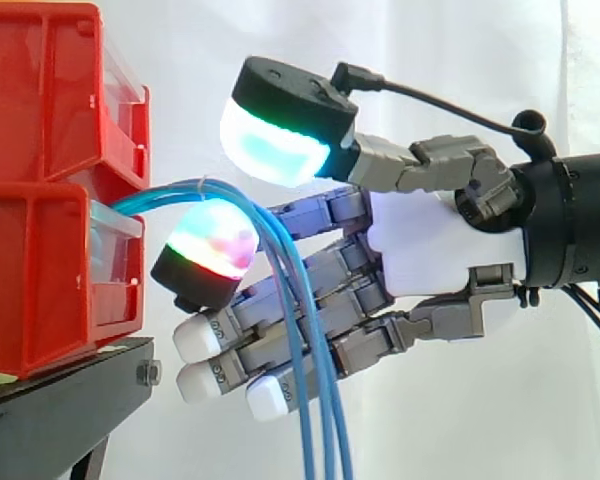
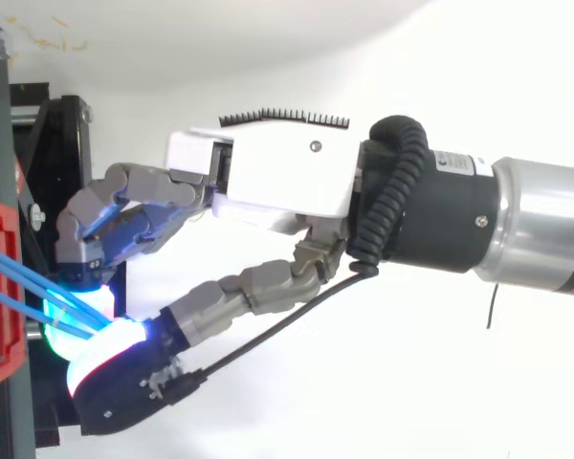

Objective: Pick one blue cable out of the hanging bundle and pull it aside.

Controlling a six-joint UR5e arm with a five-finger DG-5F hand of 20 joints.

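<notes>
- Hand is spread wide and pinches nothing: its thumb pad sits well above, and its fingers reach in behind the blue cables.
- Cables spill from the lower red bin and hang down beside the black stand.
- They look light, limp and slick; one strand is probably best taken just below the bend, where the strands part.

Close level side view and close overhead view, both on the robot hand at the red bins.
</notes>
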